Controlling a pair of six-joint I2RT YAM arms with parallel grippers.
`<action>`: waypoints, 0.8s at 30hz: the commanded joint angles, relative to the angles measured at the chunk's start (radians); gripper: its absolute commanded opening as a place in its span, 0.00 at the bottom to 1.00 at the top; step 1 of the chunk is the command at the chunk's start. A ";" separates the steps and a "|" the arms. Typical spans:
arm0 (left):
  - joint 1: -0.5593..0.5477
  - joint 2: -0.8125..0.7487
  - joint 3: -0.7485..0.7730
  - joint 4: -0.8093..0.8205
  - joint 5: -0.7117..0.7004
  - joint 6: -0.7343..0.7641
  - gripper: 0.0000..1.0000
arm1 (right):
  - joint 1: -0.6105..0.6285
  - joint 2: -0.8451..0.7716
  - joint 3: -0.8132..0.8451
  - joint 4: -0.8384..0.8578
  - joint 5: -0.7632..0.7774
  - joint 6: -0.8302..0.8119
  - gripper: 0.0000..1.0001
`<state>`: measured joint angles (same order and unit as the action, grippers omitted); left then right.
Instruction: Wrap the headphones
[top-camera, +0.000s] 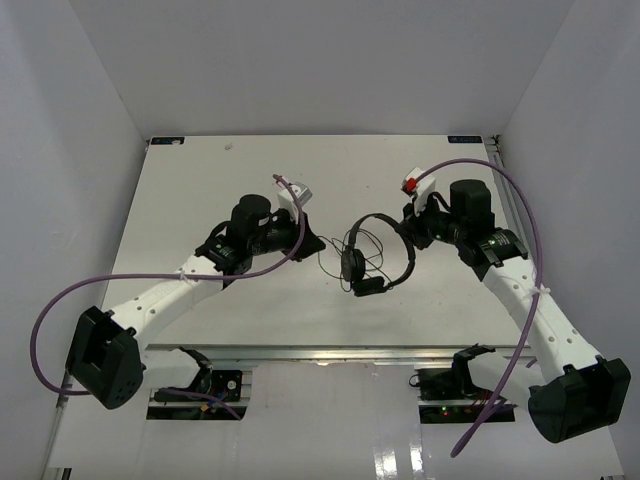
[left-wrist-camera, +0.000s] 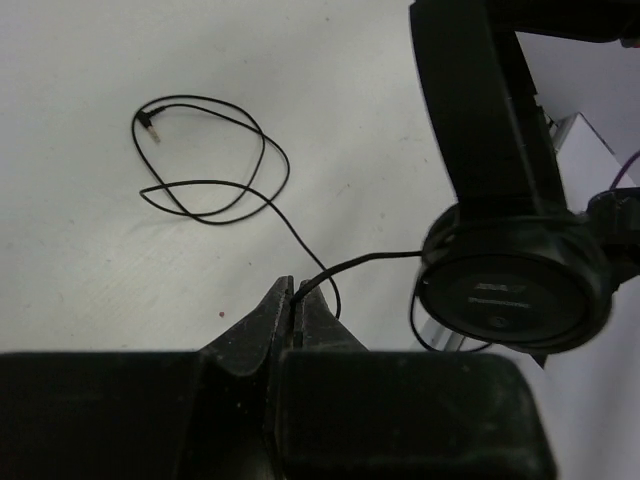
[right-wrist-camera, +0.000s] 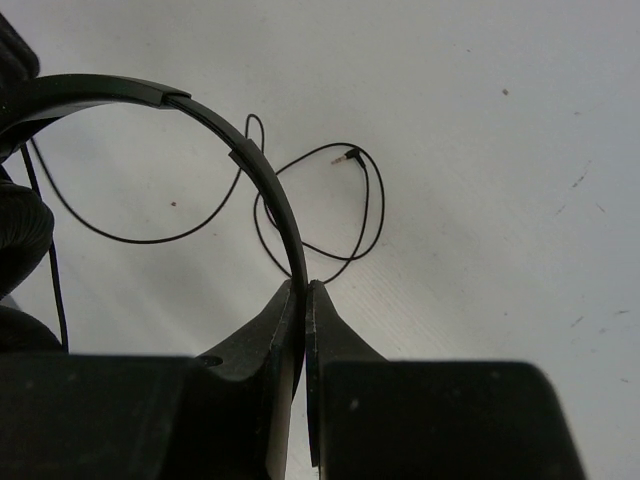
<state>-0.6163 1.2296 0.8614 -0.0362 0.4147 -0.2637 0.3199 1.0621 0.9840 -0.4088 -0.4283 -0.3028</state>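
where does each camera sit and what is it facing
top: above, behind the robot, looking down at the table, left arm, right arm and headphones.
left wrist: on the left hand, shut on the cable, facing an earcup.
right wrist: on the right hand, shut on the headband, facing the table.
both wrists share the plug.

Robotics lab test cell: white table (top-camera: 200, 180) boxed in by plain white walls (top-camera: 320, 60), 3 sides.

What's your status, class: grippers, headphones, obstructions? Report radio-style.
Left gripper shut on cable. Right gripper shut on headband. Headphones not yet wrapped, cable in loose loops, plug free. No obstruction seen.
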 joint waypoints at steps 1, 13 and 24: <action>0.007 0.033 0.102 -0.129 0.150 -0.051 0.00 | 0.040 -0.020 -0.020 0.061 0.149 -0.072 0.08; 0.007 0.143 0.223 -0.148 0.405 -0.234 0.00 | 0.145 0.005 -0.064 0.238 0.485 -0.127 0.08; 0.009 0.202 0.232 -0.005 0.387 -0.475 0.00 | 0.204 0.029 -0.051 0.300 0.546 -0.040 0.08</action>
<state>-0.6106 1.4426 1.0641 -0.1339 0.7965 -0.6159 0.5159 1.0891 0.9245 -0.1887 0.0582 -0.3927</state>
